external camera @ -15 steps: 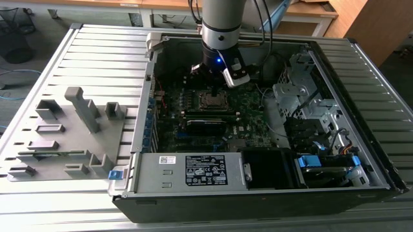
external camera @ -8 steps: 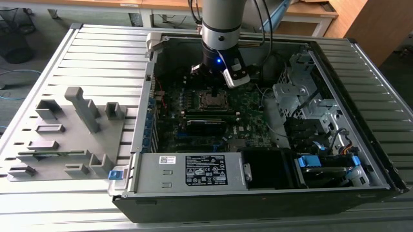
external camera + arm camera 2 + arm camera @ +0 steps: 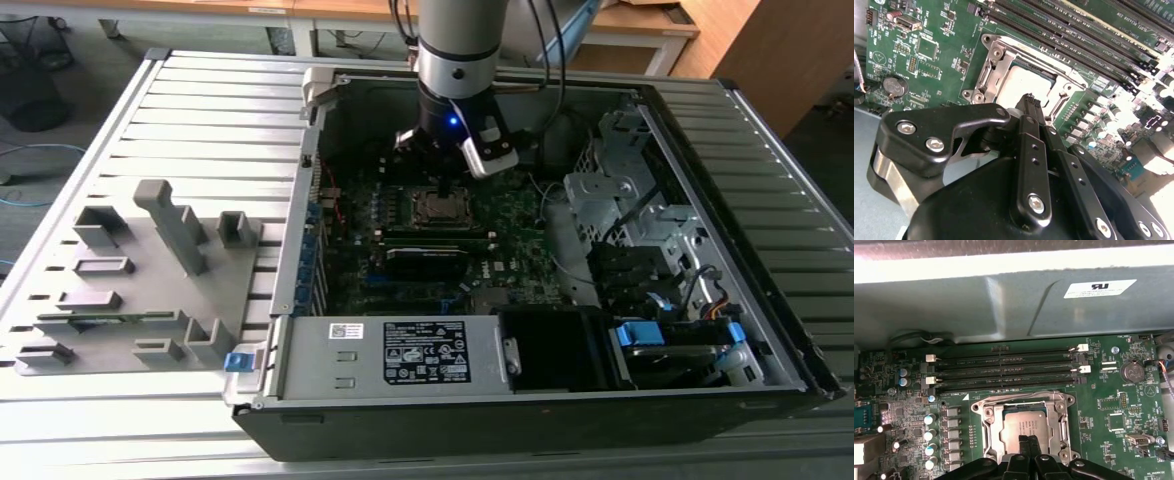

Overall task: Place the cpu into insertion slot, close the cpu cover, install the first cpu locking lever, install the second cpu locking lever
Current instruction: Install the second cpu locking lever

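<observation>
The claw [image 3: 1028, 441] is hovering with its 2 fingers pressed together, gripping nothing, just above the cpu [image 3: 1026, 425] — which is sitting in the insertion slot [image 3: 996, 427] under the cpu cover [image 3: 988, 413].

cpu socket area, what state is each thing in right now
cpu: seated flat in the slot, metal top showing.
cover: down over the cpu, framing it.
slot: filled by the cpu.
gripper: shut, holding nothing, tips together just above the cpu.
case: lying on its side, side panel off, board exposed.
memory slots: bare, except for one stick.
</observation>
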Controlling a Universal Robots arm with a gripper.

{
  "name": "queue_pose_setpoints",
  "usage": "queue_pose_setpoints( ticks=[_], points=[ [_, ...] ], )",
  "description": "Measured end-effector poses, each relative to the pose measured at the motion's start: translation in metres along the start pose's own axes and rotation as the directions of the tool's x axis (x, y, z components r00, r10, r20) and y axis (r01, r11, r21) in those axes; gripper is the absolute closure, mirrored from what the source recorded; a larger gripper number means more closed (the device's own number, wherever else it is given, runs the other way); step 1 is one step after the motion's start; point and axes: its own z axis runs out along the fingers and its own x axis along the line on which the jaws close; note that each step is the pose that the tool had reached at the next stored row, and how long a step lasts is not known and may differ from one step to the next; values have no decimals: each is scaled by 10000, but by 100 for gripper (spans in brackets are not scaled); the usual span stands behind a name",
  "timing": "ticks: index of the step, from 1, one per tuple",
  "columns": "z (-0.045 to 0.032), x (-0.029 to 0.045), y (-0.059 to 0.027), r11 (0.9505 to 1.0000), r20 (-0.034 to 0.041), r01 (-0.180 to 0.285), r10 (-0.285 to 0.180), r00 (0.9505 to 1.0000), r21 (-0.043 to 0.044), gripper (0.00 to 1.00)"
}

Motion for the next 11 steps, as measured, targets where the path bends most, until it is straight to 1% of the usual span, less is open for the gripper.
queue_pose_setpoints(
  ticks=[7,11],
  points=[
    [-5,0,0,10000,1,1,-1,10000,8,89],
    [-6,-2,-21,10000,1,1,-1,10000,9,89]
  ],
)
